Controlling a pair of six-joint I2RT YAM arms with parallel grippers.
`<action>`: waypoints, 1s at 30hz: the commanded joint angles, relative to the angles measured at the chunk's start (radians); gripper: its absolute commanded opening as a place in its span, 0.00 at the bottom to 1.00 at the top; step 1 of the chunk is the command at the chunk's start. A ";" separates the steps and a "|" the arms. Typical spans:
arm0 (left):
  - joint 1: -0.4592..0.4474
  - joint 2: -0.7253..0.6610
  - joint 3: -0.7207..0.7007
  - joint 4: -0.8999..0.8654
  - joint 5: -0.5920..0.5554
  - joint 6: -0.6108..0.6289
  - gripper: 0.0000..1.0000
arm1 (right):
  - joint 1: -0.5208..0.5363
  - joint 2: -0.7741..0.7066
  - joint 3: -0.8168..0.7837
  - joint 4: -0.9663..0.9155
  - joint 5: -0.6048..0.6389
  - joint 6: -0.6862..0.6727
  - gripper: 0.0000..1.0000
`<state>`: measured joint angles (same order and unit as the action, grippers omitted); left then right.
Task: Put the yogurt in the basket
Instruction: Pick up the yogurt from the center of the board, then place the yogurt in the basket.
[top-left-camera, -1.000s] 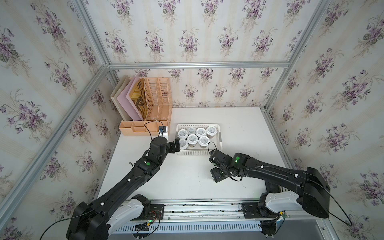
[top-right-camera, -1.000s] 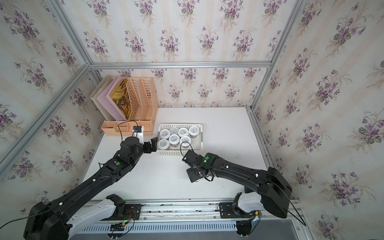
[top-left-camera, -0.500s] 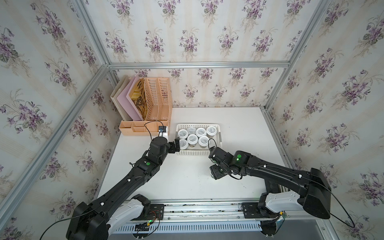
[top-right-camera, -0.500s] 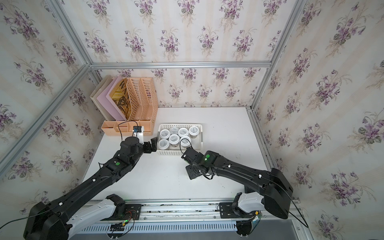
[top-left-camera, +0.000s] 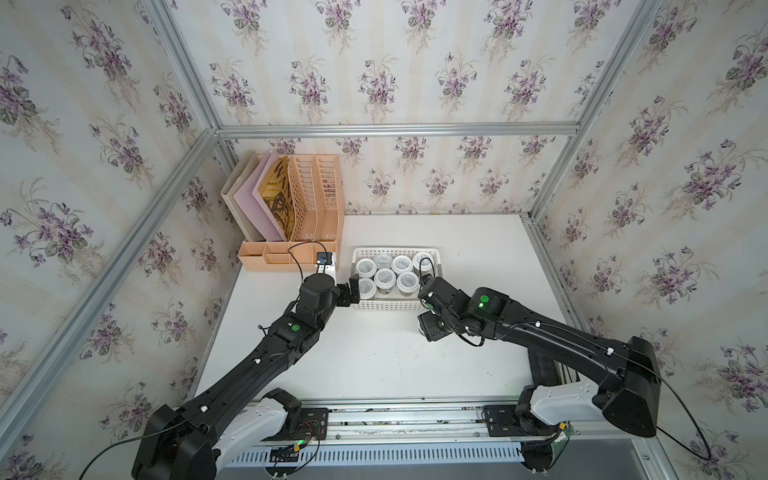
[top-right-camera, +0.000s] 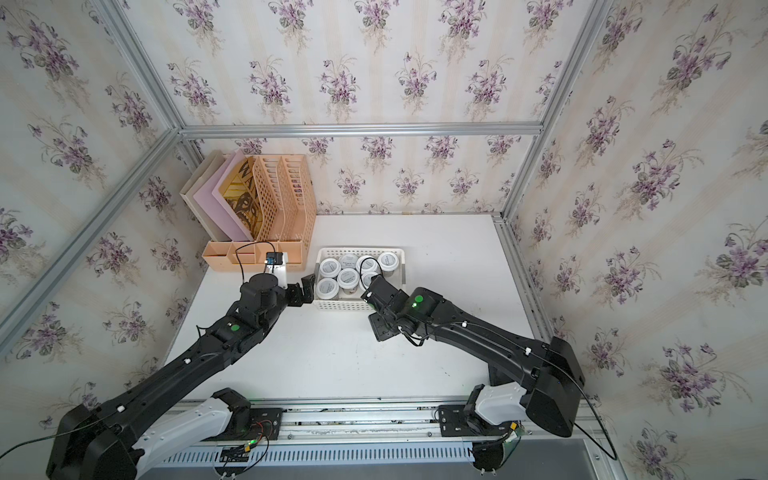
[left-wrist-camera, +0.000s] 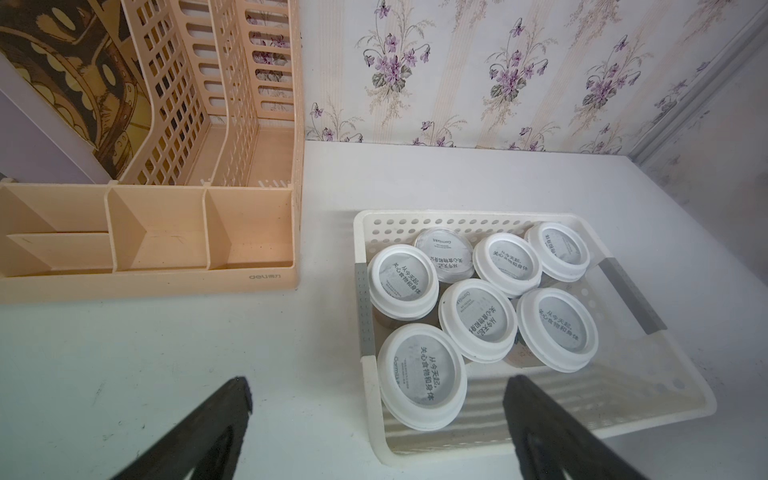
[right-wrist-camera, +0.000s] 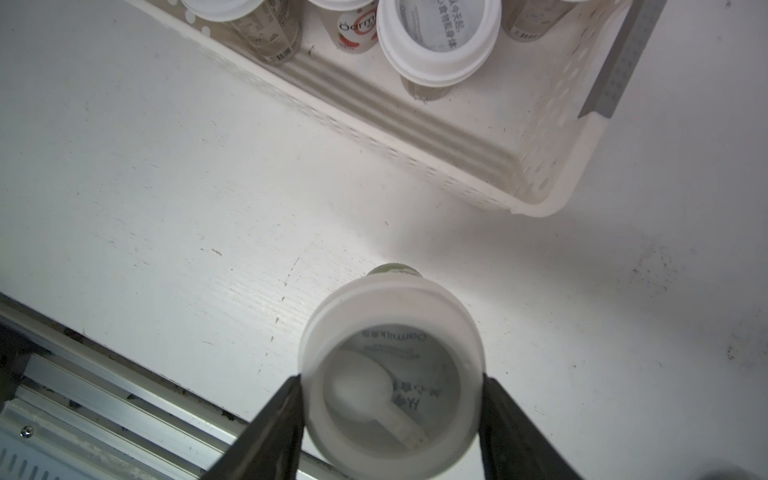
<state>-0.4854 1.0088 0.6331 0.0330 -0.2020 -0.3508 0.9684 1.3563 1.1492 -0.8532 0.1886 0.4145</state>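
The white perforated basket (top-left-camera: 390, 306) (top-right-camera: 340, 305) (left-wrist-camera: 457, 216) (right-wrist-camera: 415, 137) stands mid-table with several yogurt cups (top-left-camera: 384, 278) (top-right-camera: 348, 278) (left-wrist-camera: 478, 320) upright inside, white lids up. My right gripper (top-left-camera: 430, 328) (top-right-camera: 380, 328) (right-wrist-camera: 390, 380) hangs just in front of the basket's near right corner. It is shut on one more yogurt (right-wrist-camera: 390, 307), both fingers pressed to the lid's sides. My left gripper (top-left-camera: 351, 293) (top-right-camera: 305, 291) (left-wrist-camera: 380, 382) stands open at the basket's left short end, holding nothing.
A peach slatted file organizer (top-left-camera: 307, 199) (left-wrist-camera: 166, 232) with folders stands at the back left, close to the basket. An aluminium rail (right-wrist-camera: 83, 395) runs along the table's front edge. Papered walls close in the back and both sides.
My right gripper has closed on the yogurt and lifted it. The left arm has not moved.
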 joint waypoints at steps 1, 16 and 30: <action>0.000 -0.004 -0.003 0.015 0.004 -0.007 0.99 | -0.019 0.004 0.031 0.000 0.010 -0.025 0.65; -0.001 0.001 -0.001 0.017 0.003 -0.004 0.99 | -0.195 0.104 0.221 0.022 -0.035 -0.179 0.65; -0.001 0.008 0.000 0.021 0.004 -0.002 1.00 | -0.331 0.215 0.231 0.152 -0.106 -0.236 0.64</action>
<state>-0.4858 1.0153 0.6323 0.0330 -0.2020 -0.3508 0.6502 1.5593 1.3743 -0.7372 0.1085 0.2039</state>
